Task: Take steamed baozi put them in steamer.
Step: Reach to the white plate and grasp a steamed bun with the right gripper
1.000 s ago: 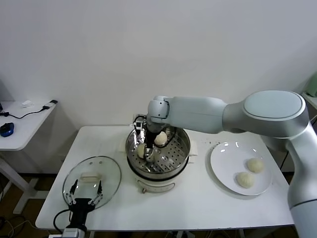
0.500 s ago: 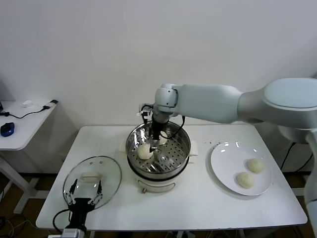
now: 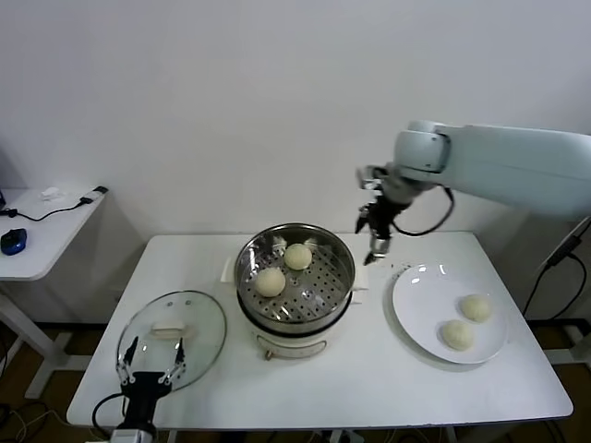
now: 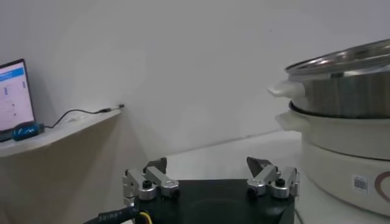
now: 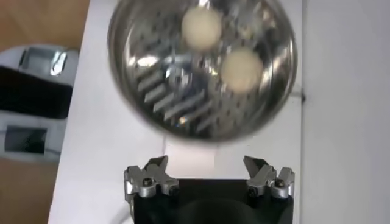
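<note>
Head view: the steamer sits in the middle of the white bench, and everything else is easiest placed from it. Two baozi lie on its perforated tray, one toward the back wall, the other nearer the front on the robot's left side, the two close but apart. Two more baozi rest on the white plate to the steamer's right, one just in front of the other.

The right pincer hangs in the air above the bench, beside the steamer's right rim and between steamer and plate. Its fingers are spread wide with nothing between them; the right wrist view shows the same, both fingertips apart over the bench beside the steamer, with the two buns beyond them.

The left pincer is parked low at the bench's front edge, left of the steamer, over the near rim of the glass lid lying flat there. It too is spread wide and holds nothing.
</note>
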Motion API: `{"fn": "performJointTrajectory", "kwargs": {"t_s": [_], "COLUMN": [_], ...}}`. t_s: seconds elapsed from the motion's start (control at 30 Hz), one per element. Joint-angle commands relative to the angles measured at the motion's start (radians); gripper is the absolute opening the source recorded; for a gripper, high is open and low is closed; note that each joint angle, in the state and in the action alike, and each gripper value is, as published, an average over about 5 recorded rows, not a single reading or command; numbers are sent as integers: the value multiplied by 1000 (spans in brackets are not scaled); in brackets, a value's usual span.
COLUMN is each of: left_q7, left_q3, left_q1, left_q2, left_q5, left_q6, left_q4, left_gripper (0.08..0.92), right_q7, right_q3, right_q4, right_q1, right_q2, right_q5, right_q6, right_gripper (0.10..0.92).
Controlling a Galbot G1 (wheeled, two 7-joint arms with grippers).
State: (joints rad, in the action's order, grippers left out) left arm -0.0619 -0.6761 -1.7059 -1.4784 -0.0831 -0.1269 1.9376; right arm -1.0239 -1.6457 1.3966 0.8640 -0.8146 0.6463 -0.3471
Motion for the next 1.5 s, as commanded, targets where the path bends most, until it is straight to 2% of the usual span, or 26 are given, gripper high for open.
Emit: {"fn": "performJointTrajectory", "kwargs": {"t_s": [0.03, 0.2, 0.4, 0.77, 1.2, 1.3, 1.5], "left_q7": [0, 0, 0, -1, -1, -1, -2], "left_q3": [-10, -12, -10, -7, -10, -9, -10], "left_q1": [-6, -11, -4, -6, -10, -9, -7], "left_q2": [-3, -7, -16, -26, -27, -27, -28], "left_q5": [-2, -9, -21, -35, -40, -44, -46], "left_q6": [4, 10, 19, 15, 7, 5, 4], "left_q4": [0, 2, 2, -15, -31, -36, -40], "left_gripper": [823, 823, 823, 823, 823, 823, 823], "right_q7": [-54, -75, -78, -53, -54, -58, -69], "right_q3": [192, 462, 639, 691, 706, 705, 699], "right_q4": [64, -11, -84, -171, -234, -242, -253], "right_q1": [-281, -610, -823, -888, -893, -888, -878], "right_q2": [372, 423, 403, 297, 242, 230, 214], "right_q5": [-369, -520, -608, -664, -687, -684, -672], "right_q6": [95, 123, 151, 158, 167, 168, 168], "right_gripper": [823, 823, 823, 823, 821, 791, 674]}}
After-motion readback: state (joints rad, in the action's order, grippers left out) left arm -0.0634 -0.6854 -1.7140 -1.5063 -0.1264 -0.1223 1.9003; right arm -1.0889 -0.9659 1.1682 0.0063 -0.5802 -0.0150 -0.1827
